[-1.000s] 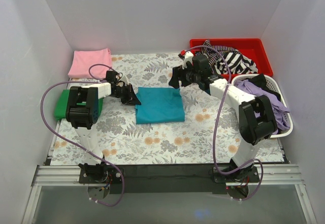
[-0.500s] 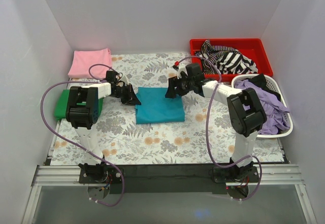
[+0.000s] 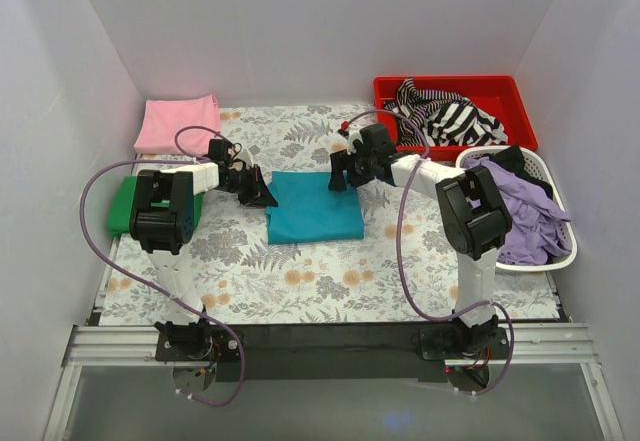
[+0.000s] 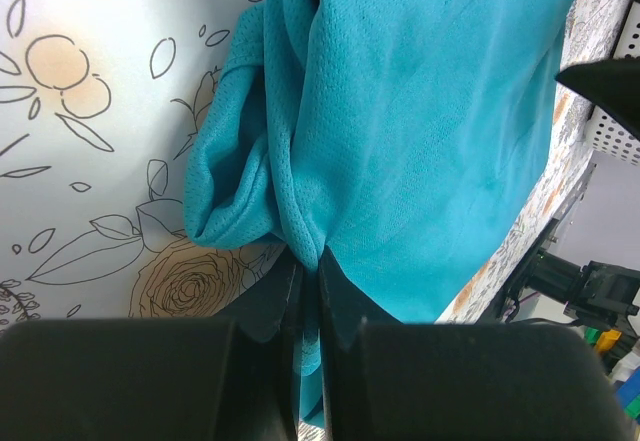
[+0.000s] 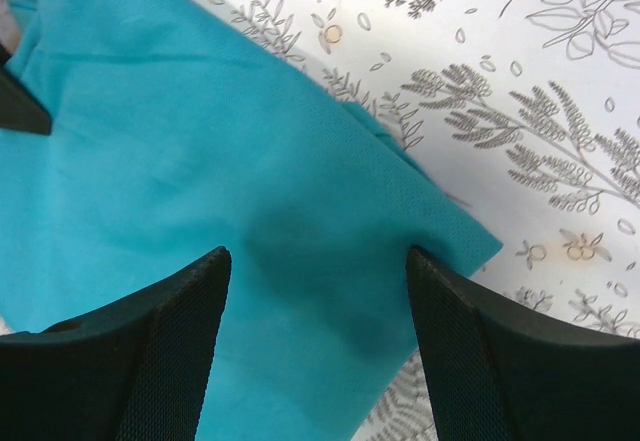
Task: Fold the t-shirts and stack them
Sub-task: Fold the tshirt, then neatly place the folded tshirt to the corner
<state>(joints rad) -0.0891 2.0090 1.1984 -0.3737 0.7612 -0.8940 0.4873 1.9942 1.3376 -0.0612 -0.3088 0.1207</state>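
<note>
The teal t-shirt (image 3: 315, 208) lies folded into a rectangle in the middle of the floral table cover. My left gripper (image 3: 266, 194) is at the middle of its left edge and is shut on a pinch of the teal cloth (image 4: 305, 246). My right gripper (image 3: 338, 176) hovers open over the shirt's far right corner (image 5: 440, 226), its fingertips (image 5: 215, 261) spread wide with the cloth between and below them. A pink t-shirt (image 3: 178, 123) lies folded at the far left. A green t-shirt (image 3: 125, 204) lies at the left edge, partly hidden by my left arm.
A red bin (image 3: 500, 96) with striped black-and-white clothing stands at the back right. A white basket (image 3: 560, 251) with purple and black garments stands at the right edge. Purple cables loop off both arms.
My right gripper has come down to the teal shirt's far right corner. The left gripper has stayed shut on the middle of the shirt's left edge.
</note>
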